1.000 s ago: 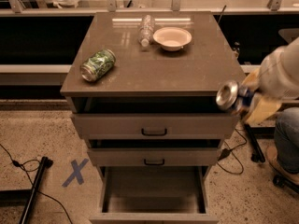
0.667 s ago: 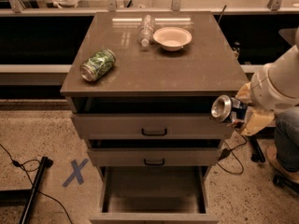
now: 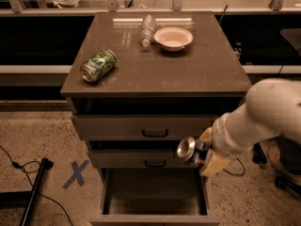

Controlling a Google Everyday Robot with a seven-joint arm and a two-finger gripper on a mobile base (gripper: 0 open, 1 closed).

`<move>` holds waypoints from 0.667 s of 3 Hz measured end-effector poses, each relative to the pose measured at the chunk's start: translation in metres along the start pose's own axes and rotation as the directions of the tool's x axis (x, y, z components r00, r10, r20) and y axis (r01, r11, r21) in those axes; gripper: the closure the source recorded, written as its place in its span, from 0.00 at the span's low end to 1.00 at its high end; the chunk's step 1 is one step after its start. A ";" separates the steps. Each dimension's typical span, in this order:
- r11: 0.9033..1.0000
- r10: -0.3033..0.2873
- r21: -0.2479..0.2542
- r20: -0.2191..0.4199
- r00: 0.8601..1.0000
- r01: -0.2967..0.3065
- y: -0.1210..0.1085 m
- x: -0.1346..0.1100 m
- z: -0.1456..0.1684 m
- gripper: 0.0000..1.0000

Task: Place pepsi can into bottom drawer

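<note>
In the camera view I judge the carry step nearly done: the gripper is clamped on the pepsi can, holding it on its side with the silver end facing left. The can hangs in front of the middle drawer, at its right end, just above the right side of the open bottom drawer. Next I would bring it down and slightly left, clear of the drawer's right wall, then let go inside. The white arm reaches in from the right, below the worktop's front-right corner, forearm sloping down to the left. A green can lies near the worktop's left edge.
</note>
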State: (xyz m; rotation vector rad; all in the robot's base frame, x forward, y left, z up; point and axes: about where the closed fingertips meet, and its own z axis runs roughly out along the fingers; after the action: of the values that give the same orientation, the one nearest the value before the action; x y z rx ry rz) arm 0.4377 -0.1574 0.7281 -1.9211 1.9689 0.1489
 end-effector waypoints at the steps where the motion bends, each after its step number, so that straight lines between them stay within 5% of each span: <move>1: 0.999 -0.008 -0.052 -0.010 1.000 0.008 0.026 0.004 0.023 1.00; 2: 0.999 -0.008 -0.053 -0.011 1.000 0.008 0.026 0.004 0.023 1.00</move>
State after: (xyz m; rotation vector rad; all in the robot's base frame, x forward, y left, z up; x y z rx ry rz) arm 0.4169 -0.1520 0.7005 -1.9664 1.9830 0.1905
